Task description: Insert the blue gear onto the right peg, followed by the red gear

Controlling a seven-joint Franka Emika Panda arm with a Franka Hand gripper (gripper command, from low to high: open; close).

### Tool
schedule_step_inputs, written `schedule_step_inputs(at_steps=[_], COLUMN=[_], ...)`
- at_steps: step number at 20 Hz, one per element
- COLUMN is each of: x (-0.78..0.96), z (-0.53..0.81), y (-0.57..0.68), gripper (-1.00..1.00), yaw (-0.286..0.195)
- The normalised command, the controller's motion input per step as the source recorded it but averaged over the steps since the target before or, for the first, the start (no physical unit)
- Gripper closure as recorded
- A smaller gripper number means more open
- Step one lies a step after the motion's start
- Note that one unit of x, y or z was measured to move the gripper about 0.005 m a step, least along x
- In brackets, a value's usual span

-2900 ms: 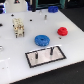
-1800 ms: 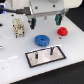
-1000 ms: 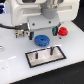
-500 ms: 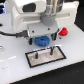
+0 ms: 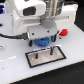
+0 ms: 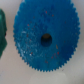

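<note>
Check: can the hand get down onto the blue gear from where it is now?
Probably yes. The hand hangs right over the blue gear, and the wrist view shows the gear's top and centre hole uncovered. The red gear sits apart on the exterior view's right.

In the exterior view the arm's white body hides only the top of the blue gear (image 5: 44,41), and leaves the red gear (image 5: 64,33) at centre right almost fully visible. The gripper (image 5: 50,42) is blurred but readable, low over the blue gear. The pegs on the plate (image 5: 45,58) are small but can be told apart. In the wrist view a green object (image 6: 2,31) is cut off by the frame edge.

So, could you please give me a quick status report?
Gripper low over blue gear, fingers visible. Red gear untouched at exterior view's right. Pegs on plate bare.
</note>
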Motion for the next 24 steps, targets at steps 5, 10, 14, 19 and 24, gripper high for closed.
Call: schedule_step_inputs(at_steps=[5, 10, 14, 19, 24], x=[-0.24, -0.06, 0.02, 0.22, 0.44], z=[-0.05, 0.04, 0.28, 0.45, 0.37], y=[0.01, 0.00, 0.01, 0.05, 0.04], gripper=[1.00, 1.00, 1.00, 1.00, 1.00], yaw=[0.000, 0.000, 0.000, 0.000, 0.000])
